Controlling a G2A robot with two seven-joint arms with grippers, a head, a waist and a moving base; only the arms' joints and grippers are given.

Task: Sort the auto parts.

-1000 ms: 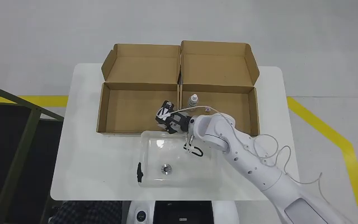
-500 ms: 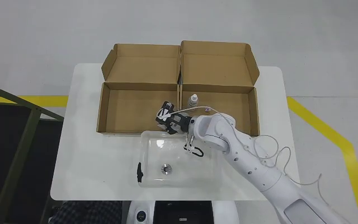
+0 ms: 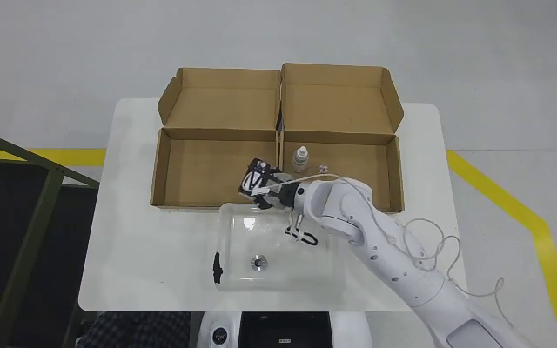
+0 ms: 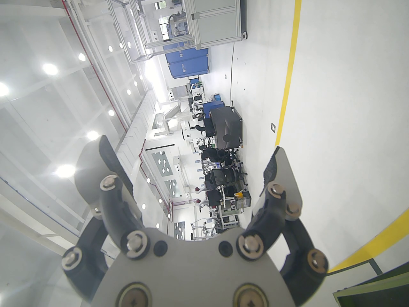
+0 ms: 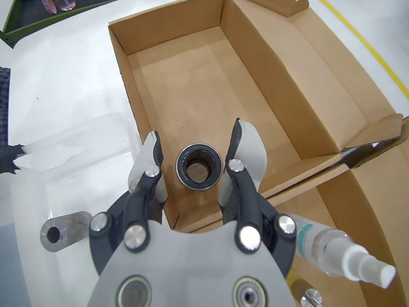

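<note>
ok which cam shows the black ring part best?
Right wrist view: the black ring shows end-on, bore visible, framed by the open right pincer, inside the cardboard box. Top view has the pincer covering it; left wrist view faces the hall.

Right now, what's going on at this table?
The right gripper hangs over the near corner of the left cardboard box, jaws open. A black ring part looks to lie on the box floor between them, with a gap on either side. One more part sits in the clear tub in front, and a spray bottle is in the right box. The left gripper points out at the room, jaws open and empty.
</note>
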